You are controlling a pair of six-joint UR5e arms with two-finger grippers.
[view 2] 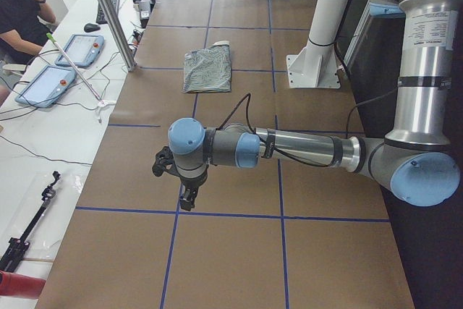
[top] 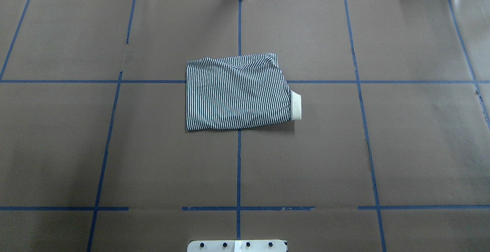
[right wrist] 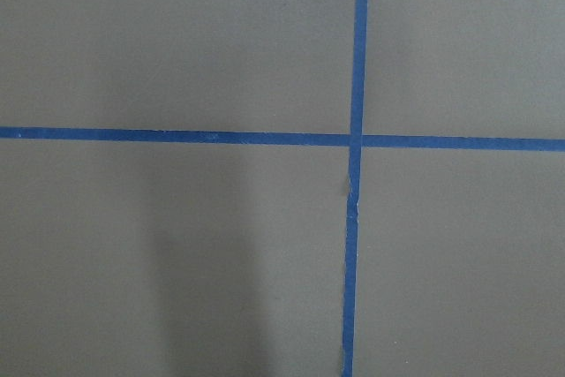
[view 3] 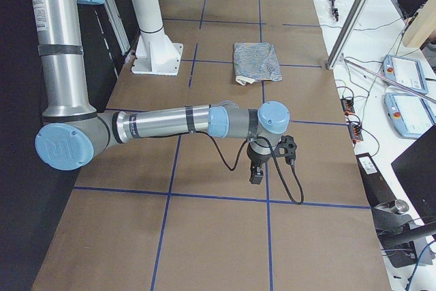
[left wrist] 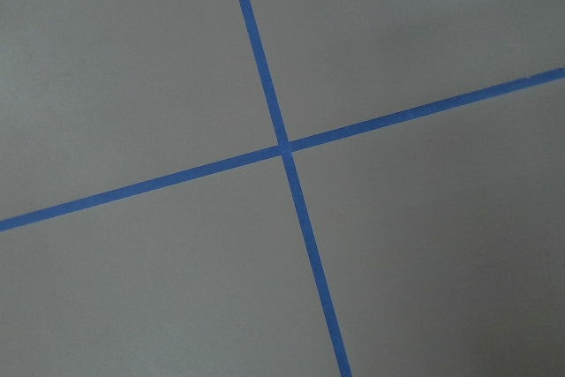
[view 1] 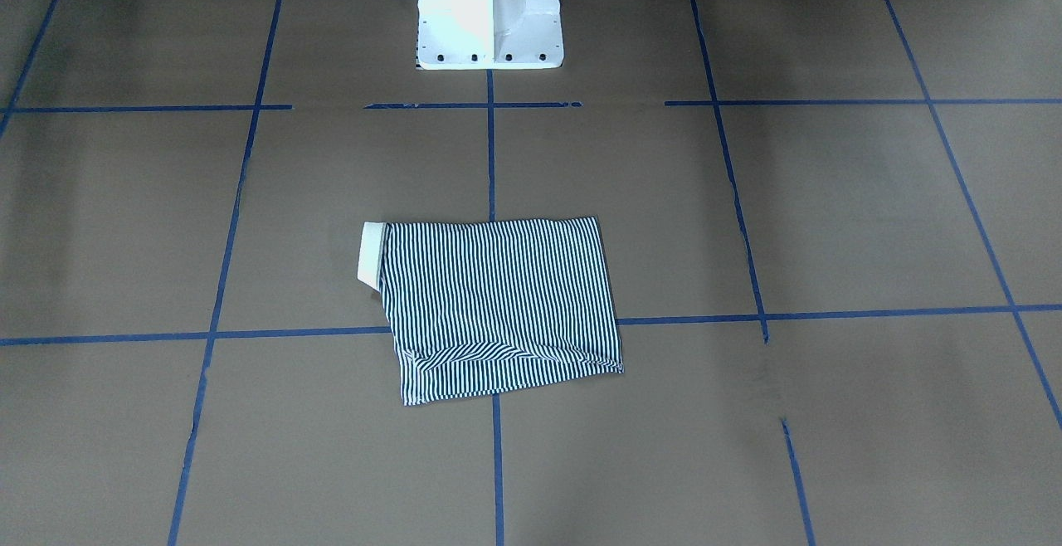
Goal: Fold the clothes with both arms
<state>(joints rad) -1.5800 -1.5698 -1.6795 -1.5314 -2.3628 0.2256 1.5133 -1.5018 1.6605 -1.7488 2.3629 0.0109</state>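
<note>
Overhead exterior view: the striped polo shirt [top: 237, 93], folded into a compact rectangle, lies flat at the middle of the brown table [top: 115, 148], across a crossing of the blue tape lines [top: 239, 160]. Its cream collar [top: 296, 105] sticks out at the edge towards the robot's right. The white pedestal base [view 1: 489, 15] stands at the robot's edge of the table. Side views: the left arm [view 2: 289, 150] and right arm [view 3: 177, 122] reach out low over opposite ends of the table, well apart from the shirt. The left end effector [view 2: 188, 199] and right end effector [view 3: 257, 176] point downward above the tape; whether either is released or clenched cannot be told. Each wrist view shows only a tape crossing.
</note>
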